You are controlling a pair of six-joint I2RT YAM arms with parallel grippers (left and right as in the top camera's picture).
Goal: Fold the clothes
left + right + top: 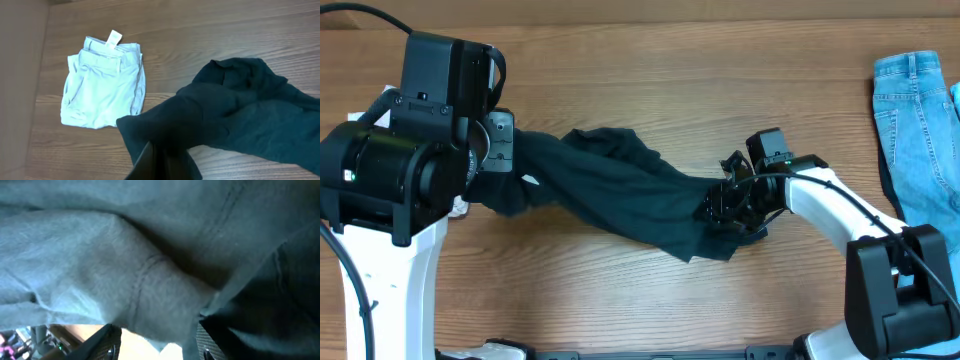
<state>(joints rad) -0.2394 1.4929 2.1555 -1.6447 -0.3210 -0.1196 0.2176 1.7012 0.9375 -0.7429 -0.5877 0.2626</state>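
Dark cloth of the T-shirt (pixel 125 270) presses close against the right wrist camera, filling almost the whole view with folds and a stitched seam. At the bottom edge the right jaws stand partly open. Their two fingers (pixel 107 342) are set apart, with a slip of pale counter showing between them. The cloth drapes over the gap, and as far as this crowded view shows, it seems to lie loose there rather than pinched.

From overhead, the T-shirt (pixel 620 185) lies as a long rumpled band across the middle of the counter (pixel 650 60). It runs from the left arm (pixel 390 170) to the tip of the right arm (pixel 820 200).

The left jaws are closed on one end of the shirt. In the left wrist view the cloth (pixel 235 115) gathers into a tight bunch at the bottom centre and spreads out to the right.

A folded pale blue garment with a white tag (pixel 114 38) lies flat on the counter beside that bunch, apart from it. Light blue jeans (pixel 920 130) lie at the far right edge, well apart from the shirt.
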